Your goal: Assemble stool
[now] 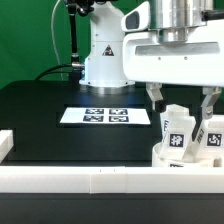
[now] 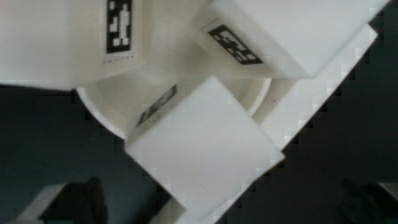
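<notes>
The white round seat disc [image 1: 170, 157] lies at the exterior view's right, against the white rail wall. Two blocky white legs with square tags stand upright in it: one [image 1: 176, 131] to the left, the other [image 1: 213, 135] at the frame's right edge. My gripper [image 1: 180, 103] hangs open just above them, its fingers [image 1: 155, 98] straddling the top of the left leg without touching it. In the wrist view a leg [image 2: 205, 150] fills the middle and reaches between the dark fingertips [image 2: 71, 203]. A second tagged leg [image 2: 267, 40] and the seat's rim [image 2: 111, 105] show behind it. The third leg shows at the upper left.
The long white rail wall [image 1: 90, 182] runs along the front, with a short end piece [image 1: 5, 143] at the exterior view's left. The marker board [image 1: 105, 116] lies flat on the black table. The robot's white base [image 1: 103, 55] stands behind it.
</notes>
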`<state>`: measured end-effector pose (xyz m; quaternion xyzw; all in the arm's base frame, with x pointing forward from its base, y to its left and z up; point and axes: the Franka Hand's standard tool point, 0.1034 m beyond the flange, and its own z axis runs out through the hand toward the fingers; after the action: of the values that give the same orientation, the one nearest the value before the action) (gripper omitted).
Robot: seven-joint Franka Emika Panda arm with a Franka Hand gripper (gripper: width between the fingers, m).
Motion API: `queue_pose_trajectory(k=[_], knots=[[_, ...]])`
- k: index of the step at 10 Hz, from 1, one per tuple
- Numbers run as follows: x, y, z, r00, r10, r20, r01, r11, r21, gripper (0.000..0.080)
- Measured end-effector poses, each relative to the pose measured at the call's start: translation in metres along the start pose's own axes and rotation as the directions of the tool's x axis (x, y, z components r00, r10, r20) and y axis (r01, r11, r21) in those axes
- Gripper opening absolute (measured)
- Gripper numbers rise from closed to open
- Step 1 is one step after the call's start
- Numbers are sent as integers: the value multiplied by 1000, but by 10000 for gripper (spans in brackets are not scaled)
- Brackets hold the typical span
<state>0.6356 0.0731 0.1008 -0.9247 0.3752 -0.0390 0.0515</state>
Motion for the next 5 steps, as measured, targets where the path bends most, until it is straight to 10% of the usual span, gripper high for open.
queue_pose_trajectory(k=[5], knots=[[-1,-3,-1,943,-332,-7,332,943,2,649]])
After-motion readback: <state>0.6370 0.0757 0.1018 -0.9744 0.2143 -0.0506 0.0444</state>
